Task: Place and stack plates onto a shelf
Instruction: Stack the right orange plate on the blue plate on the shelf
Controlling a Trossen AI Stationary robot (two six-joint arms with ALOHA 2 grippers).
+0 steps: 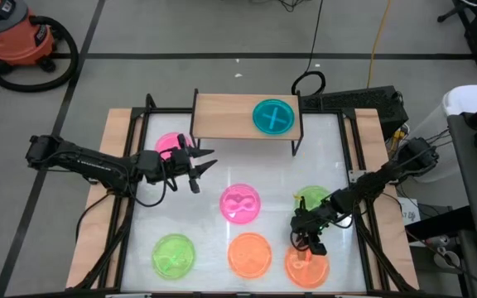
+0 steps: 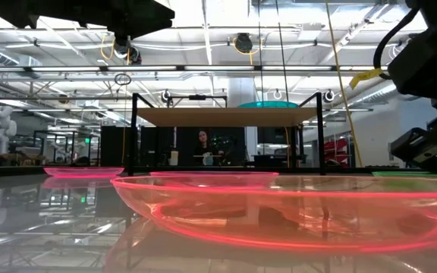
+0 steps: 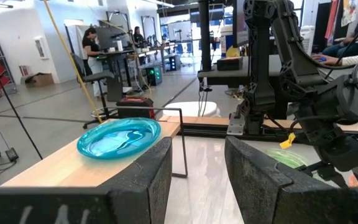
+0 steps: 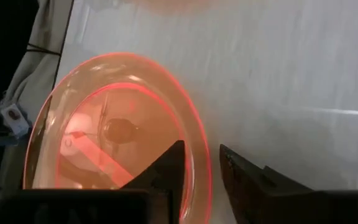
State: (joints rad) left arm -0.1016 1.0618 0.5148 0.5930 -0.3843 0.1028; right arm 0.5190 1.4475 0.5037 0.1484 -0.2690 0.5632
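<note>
Seen from above, a white tabletop [image 1: 272, 174] carries a small wooden shelf [image 1: 222, 117] at its far edge, with one teal plate [image 1: 273, 116] lying on the shelf's right half. The left claw [image 1: 206, 161] hovers just in front of the shelf, fingers spread apart and empty, beside a pink plate [image 1: 169, 144]. The right claw [image 1: 312, 246] is lowered at the near right over an orange plate [image 1: 306, 266], its fingers slightly parted astride the plate's rim. A second pink plate [image 1: 240, 204], two green plates [image 1: 173, 255] and another orange plate [image 1: 248, 253] lie flat on the tabletop.
</note>
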